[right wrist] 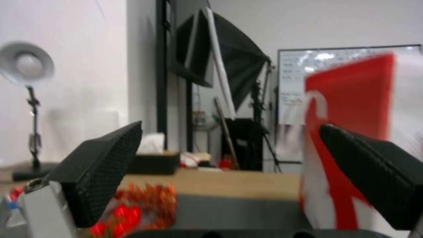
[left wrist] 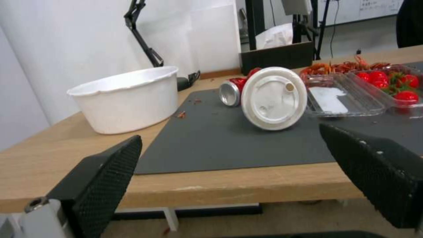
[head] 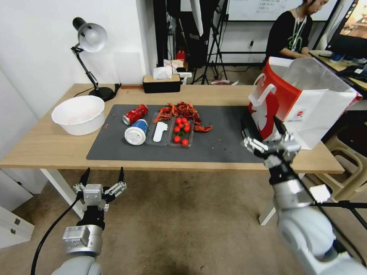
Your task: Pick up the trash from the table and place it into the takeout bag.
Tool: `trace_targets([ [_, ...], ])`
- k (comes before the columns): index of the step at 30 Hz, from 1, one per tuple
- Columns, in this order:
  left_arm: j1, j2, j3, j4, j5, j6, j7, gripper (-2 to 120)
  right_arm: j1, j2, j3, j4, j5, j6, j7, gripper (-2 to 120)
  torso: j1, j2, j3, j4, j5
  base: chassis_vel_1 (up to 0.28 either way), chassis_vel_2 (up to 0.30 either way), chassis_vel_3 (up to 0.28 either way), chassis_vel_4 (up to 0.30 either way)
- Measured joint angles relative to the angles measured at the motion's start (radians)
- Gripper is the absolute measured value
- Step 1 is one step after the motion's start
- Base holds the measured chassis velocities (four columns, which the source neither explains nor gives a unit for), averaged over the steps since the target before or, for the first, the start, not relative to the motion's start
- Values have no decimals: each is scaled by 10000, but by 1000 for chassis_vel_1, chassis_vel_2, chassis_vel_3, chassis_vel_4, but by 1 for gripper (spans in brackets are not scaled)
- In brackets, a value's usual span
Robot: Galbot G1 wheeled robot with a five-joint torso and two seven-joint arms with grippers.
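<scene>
Cherry tomatoes [head: 181, 130] fill a clear tray [head: 170, 133]; blue-white lidded cup [head: 136, 132] lies at its nine o'clock. Takeout bag [head: 302, 103] stands at three. Left gripper [head: 102, 177] and right gripper [head: 262, 134] both gape wide, empty.

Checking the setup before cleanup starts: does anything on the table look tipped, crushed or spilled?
Yes. The blue-white lidded cup lies on its side on the dark mat, beside a crushed red can, also lying down. Red shell scraps are strewn loose behind the clear tray.
</scene>
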Motion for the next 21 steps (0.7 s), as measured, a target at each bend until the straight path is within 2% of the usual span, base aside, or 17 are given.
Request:
trace_targets([
  [6, -35, 71, 0, 30, -39, 0, -8, 100, -1084, 228, -128, -504, -770, 849, 746, 100, 0, 0, 0, 2, -1, 0, 0, 0, 0],
  [9, -76, 96, 8, 67, -53, 0, -11, 100, -1633, 519, -338, -1099, -1136, 1564, 1015, 100, 0, 0, 1, 2, 0, 0, 0, 0, 0],
  [21, -40, 99, 22, 73, -55, -3, -12, 100, -1721, 858, -485, -1675, -1335, 1857, 1251, 100, 0, -2, 1, 3, 1, 0, 0, 0, 0],
])
